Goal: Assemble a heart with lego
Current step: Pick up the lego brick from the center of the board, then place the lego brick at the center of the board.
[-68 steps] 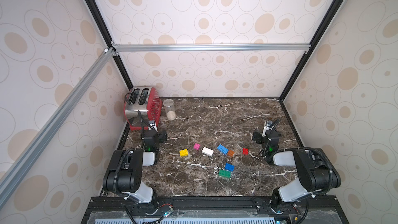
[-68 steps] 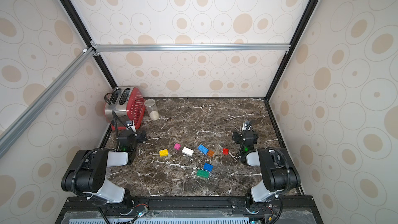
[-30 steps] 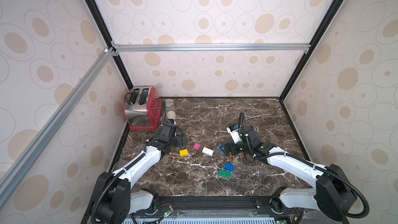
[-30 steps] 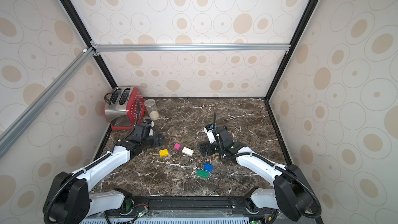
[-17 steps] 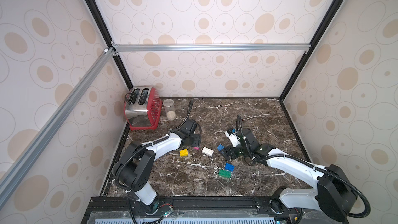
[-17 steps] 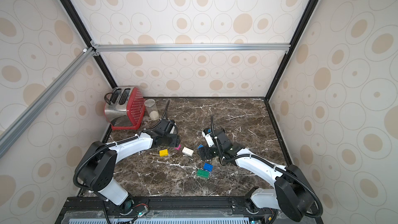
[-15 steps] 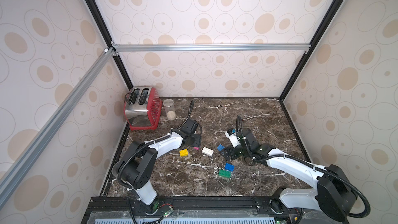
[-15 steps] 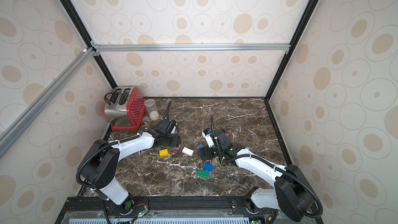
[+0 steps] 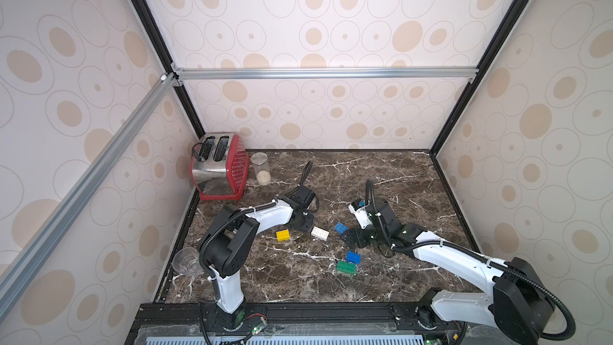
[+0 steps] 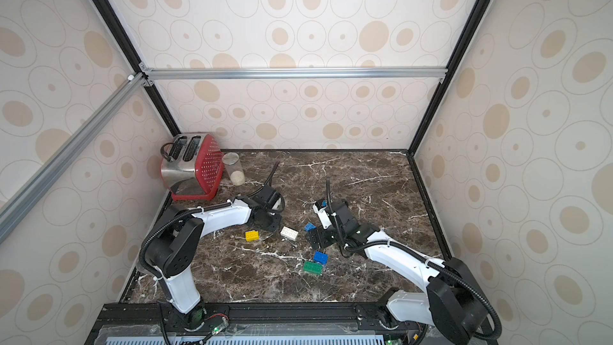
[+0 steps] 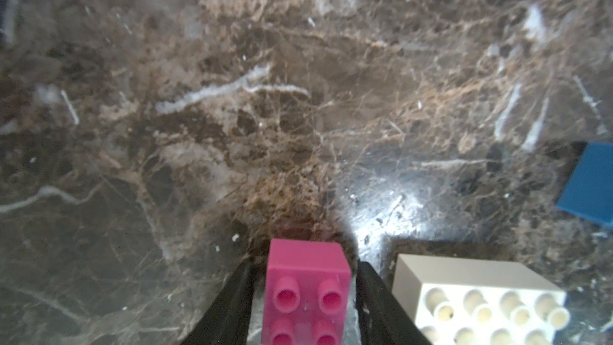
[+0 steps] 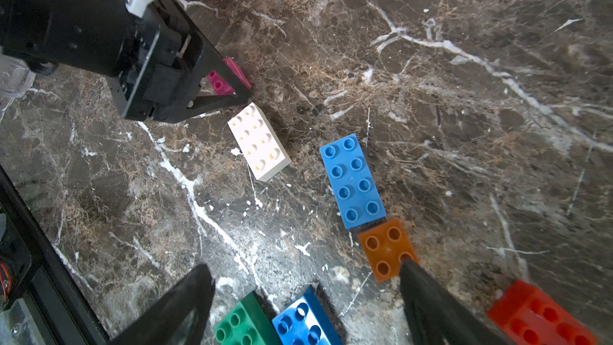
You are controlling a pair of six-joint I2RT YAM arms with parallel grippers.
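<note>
Left fingers (image 11: 232,306) pinch the pink brick (image 11: 306,290) by its flat sides on the bench (image 11: 298,111), beside the white brick (image 11: 477,297); right fingers (image 12: 431,297) stand spread. Light, stiff, slick plastic probably wants a square grip.

Both top views are bright, evenly lit and sharp, with only soft shadows on the marble tabletop (image 9: 398,177). In the left wrist view a white glare patch sits just beside the pink brick (image 11: 306,290), and the marble beyond that brick is out of focus. The right gripper (image 12: 304,267), close to its own lens, is blurred.
</note>
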